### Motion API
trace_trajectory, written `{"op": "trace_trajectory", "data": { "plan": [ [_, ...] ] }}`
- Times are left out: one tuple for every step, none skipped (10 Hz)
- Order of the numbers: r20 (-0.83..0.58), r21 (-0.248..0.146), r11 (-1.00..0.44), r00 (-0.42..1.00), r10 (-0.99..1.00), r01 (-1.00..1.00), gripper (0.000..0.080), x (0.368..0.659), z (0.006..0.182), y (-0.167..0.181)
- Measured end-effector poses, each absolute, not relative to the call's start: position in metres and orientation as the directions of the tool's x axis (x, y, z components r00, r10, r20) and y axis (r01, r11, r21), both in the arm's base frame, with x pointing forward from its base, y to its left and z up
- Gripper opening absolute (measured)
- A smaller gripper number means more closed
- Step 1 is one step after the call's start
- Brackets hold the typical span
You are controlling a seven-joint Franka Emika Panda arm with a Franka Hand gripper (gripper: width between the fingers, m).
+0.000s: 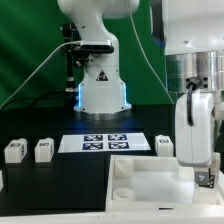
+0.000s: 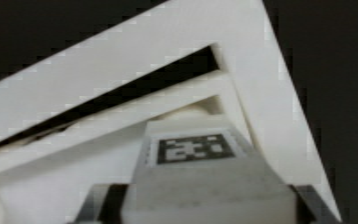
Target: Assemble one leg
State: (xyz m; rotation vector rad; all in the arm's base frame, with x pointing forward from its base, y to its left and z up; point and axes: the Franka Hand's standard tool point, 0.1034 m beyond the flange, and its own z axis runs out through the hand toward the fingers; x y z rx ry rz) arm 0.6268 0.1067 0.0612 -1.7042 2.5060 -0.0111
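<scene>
Black tabletop [image 1: 50, 185] under me, green curtain behind. My gripper [image 1: 205, 180], lower right, pinches a leg [image 2: 197, 150] over the tray's [image 1: 140, 180] right corner; I should keep it upright and centred on the socket. 3 spare legs [image 1: 42, 150] sit mid-frame beside the marker board [image 1: 105, 143]. No readable writing, only tags.

A robotics lab bench.
A green backdrop [image 1: 30, 50], a black table [image 1: 55, 180] and a tagged marker board [image 1: 104, 142] surround the arm's white base [image 1: 102, 90].
</scene>
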Motion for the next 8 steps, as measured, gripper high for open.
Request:
{"op": "trace_trajectory", "data": {
  "plan": [
    [-0.085, -0.072, 0.329, -0.323, -0.943, -0.941, 0.0327, 0.627, 0.061, 0.107],
    [-0.083, -0.075, 0.282, -0.276, -0.958, -0.956, 0.0503, 0.626, 0.061, 0.112],
    [-0.08, -0.08, 0.236, -0.23, -0.97, -0.968, 0.0619, 0.625, 0.062, 0.117],
    [-0.053, -0.095, 0.016, -0.011, -0.999, -0.995, 0.0619, 0.622, 0.064, 0.121],
    [-0.061, -0.1, 0.001, 0.005, -0.998, -0.995, 0.0643, 0.62, 0.071, 0.128],
    [-0.072, -0.113, -0.002, 0.01, -0.997, -0.994, 0.0648, 0.621, 0.083, 0.132],
    [-0.088, -0.132, 0.007, 0.005, -0.996, -0.991, 0.0648, 0.624, 0.099, 0.134],
    [-0.102, -0.148, 0.009, 0.006, -0.995, -0.989, 0.0649, 0.628, 0.114, 0.138]
  ]
}}
